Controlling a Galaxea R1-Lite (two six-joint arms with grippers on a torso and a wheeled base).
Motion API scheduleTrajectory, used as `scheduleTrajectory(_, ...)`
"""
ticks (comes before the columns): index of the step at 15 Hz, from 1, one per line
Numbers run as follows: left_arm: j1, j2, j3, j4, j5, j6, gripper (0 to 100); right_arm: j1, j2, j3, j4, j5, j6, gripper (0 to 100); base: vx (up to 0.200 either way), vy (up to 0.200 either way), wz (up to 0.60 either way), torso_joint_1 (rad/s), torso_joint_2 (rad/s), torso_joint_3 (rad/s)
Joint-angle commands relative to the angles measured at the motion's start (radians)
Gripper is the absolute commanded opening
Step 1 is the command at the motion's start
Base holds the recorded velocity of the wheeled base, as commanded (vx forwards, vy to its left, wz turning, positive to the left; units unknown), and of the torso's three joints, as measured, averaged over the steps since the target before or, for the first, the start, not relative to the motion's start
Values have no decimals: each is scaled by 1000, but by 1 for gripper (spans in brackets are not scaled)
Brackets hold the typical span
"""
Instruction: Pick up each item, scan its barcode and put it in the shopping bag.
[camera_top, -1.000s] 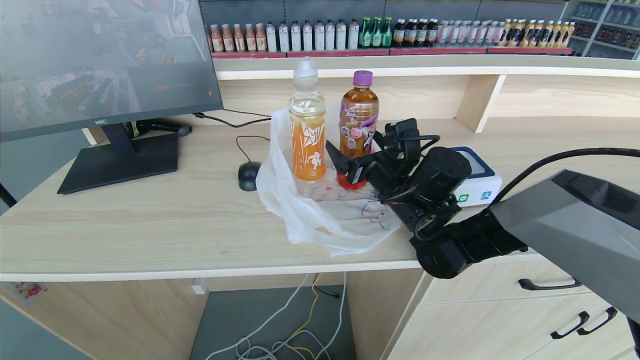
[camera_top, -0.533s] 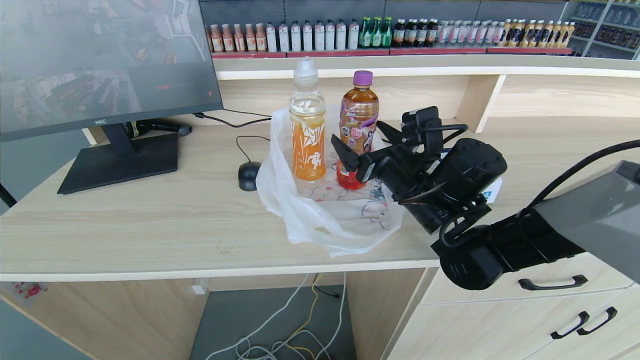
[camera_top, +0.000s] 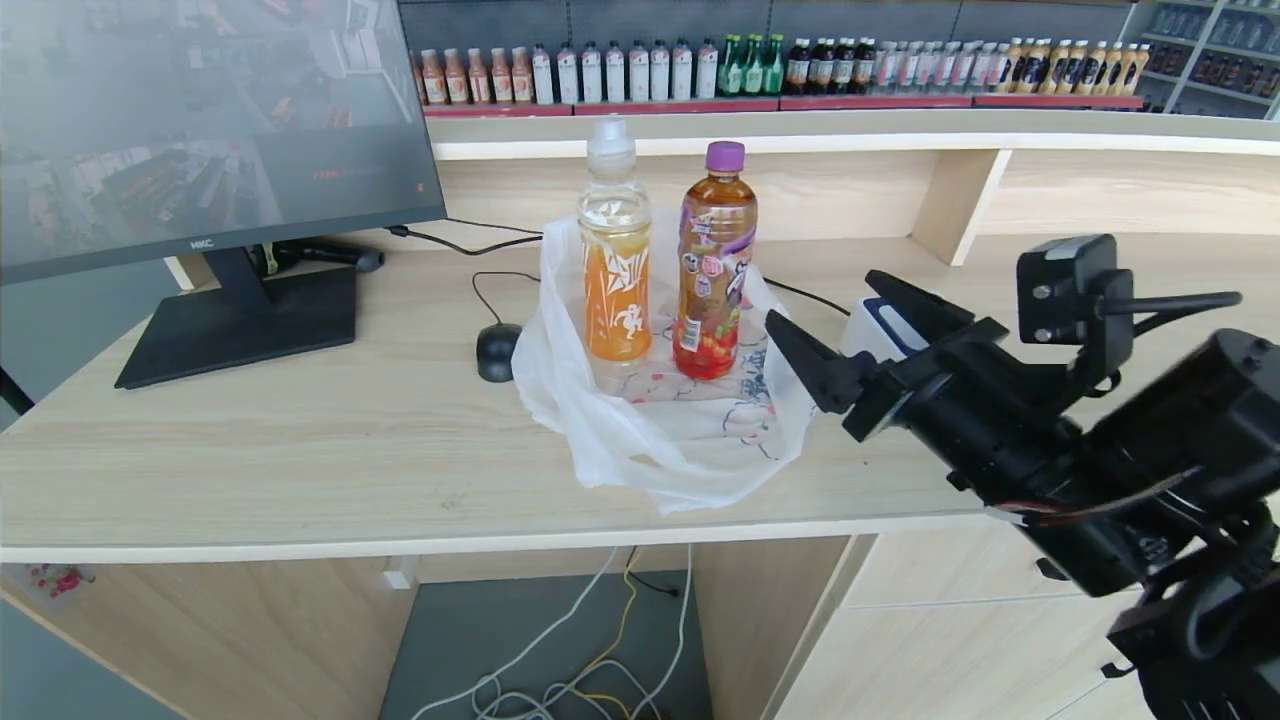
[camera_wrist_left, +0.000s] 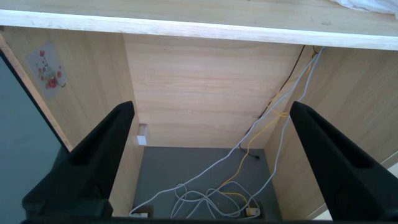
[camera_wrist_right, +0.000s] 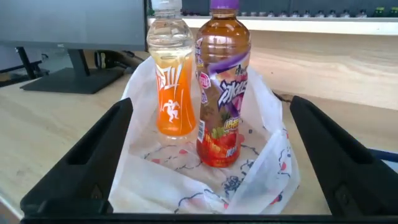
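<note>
Bottles, two of them, stand upright side by side in the white shopping bag (camera_top: 560, 400), which lies open and crumpled on the wooden counter (camera_top: 300, 420). One is the orange bottle (camera_top: 615, 270) with a clear cap, on the left from where the robot looks. The other is the purple-capped bottle (camera_top: 712, 270) with brown drink in it, just beside the first. I cannot tell whether they touch each other. The plastic of the bag rises around their lower parts.

To the right of the bag hovers the right gripper (camera_top: 820, 297), a little above the counter's front part and pointing toward the bottles. Its two black fingers (camera_top: 805, 355) stand wide apart and there is nothing between them. It is near the bag, but it does not touch the bag or the bottles. Behind this gripper sits a white scanner (camera_top: 868, 332) with a blue top, partly hidden by the fingers.

The left gripper (camera_wrist_left: 211, 106) hangs low, below the edge of the counter. Its fingers are also spread wide and empty, and it faces the wooden space under the counter, where loose cables (camera_wrist_left: 249, 162) run down to the floor.

On the left part of the counter stands a dark monitor (camera_top: 200, 120) on its flat base. A black mouse (camera_top: 497, 352) lies between it and the bag. Far behind, a shelf carries a long row of drinks (camera_top: 800, 65).
</note>
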Motion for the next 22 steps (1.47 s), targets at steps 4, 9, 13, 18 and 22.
scheduleTrajectory(4,0,0,0,0,0,0,100,0,-485,517,-32,-5,0,100,0,0,0,0,0,0)
scheduleTrajectory(9,0,0,0,0,-1,0,100,0,-824,537,96,-135,39,100,0,0,0,0,0,0)
scheduleTrajectory(13,0,0,0,0,-1,1,100,3,-1249,537,789,-115,-9,100,0,0,0,0,0,0)
scheduleTrajectory(18,0,0,0,0,0,0,100,18,-1531,534,1314,-114,-159,100,0,0,0,0,0,0)
scheduleTrajectory(22,0,0,0,1,0,0,100,23,-1616,530,1473,-95,-167,100,0,0,0,0,0,0)
